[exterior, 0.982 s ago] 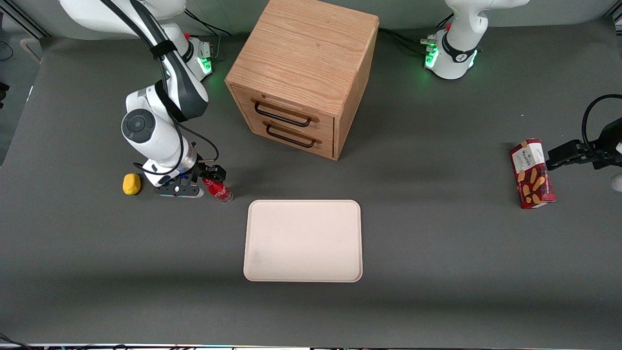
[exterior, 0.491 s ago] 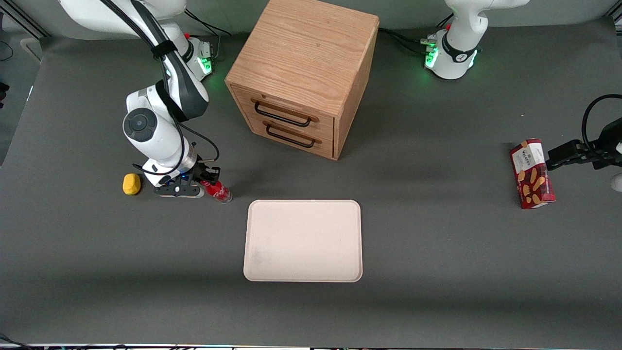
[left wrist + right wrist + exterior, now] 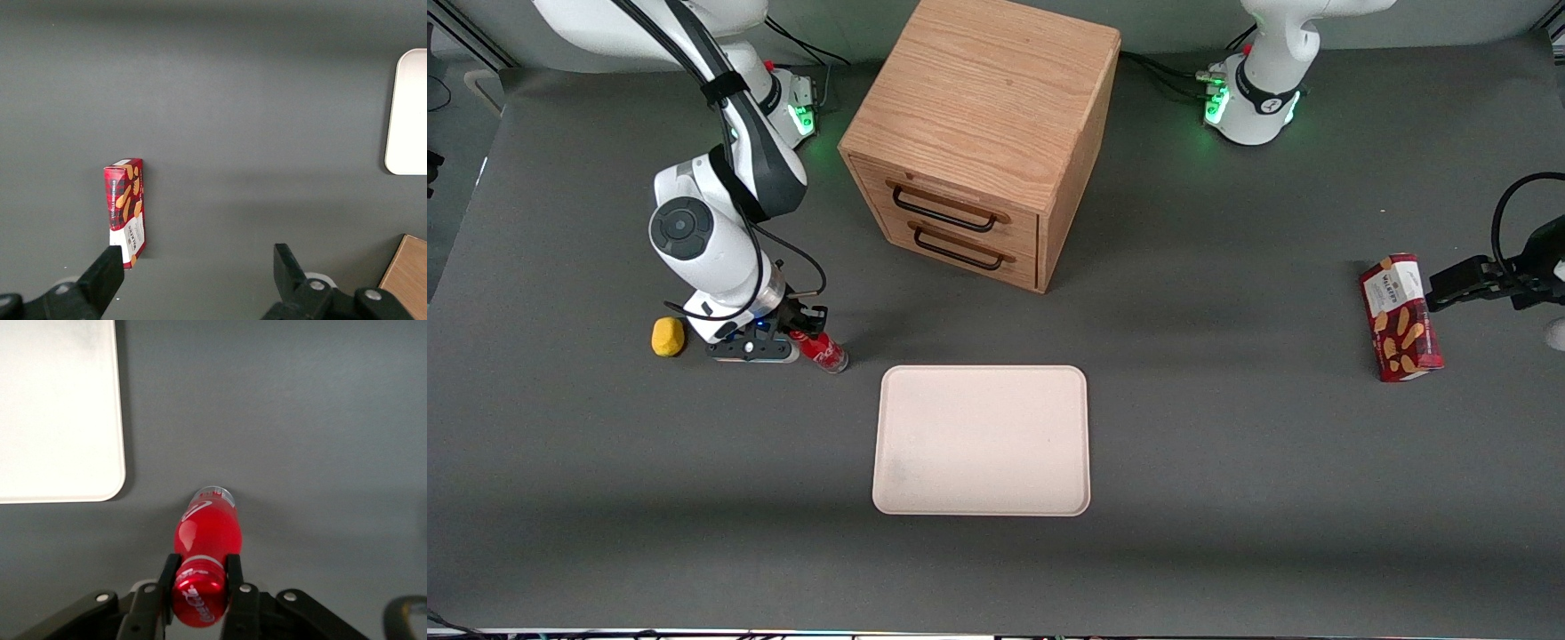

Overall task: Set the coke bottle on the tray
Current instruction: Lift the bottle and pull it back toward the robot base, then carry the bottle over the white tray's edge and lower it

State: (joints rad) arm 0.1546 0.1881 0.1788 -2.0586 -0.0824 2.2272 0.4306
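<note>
The small red coke bottle point(image 3: 820, 348) is on the grey table, upright, beside the cream tray point(image 3: 982, 440) toward the working arm's end. My right gripper point(image 3: 805, 333) is at the bottle's top, shut on its red cap. In the right wrist view the two black fingers point(image 3: 168, 577) press on either side of the cap of the coke bottle point(image 3: 205, 540), and the clear base points away from the wrist. A rounded corner of the tray point(image 3: 60, 413) shows close by, with bare table between it and the bottle.
A yellow lump point(image 3: 667, 336) lies beside the gripper, away from the tray. A wooden two-drawer cabinet point(image 3: 983, 133) stands farther from the front camera than the tray. A red snack box point(image 3: 1400, 317) lies toward the parked arm's end.
The gripper has closed in on the bottle's cap and shifted slightly away from the tray. The bottle has moved with it a little.
</note>
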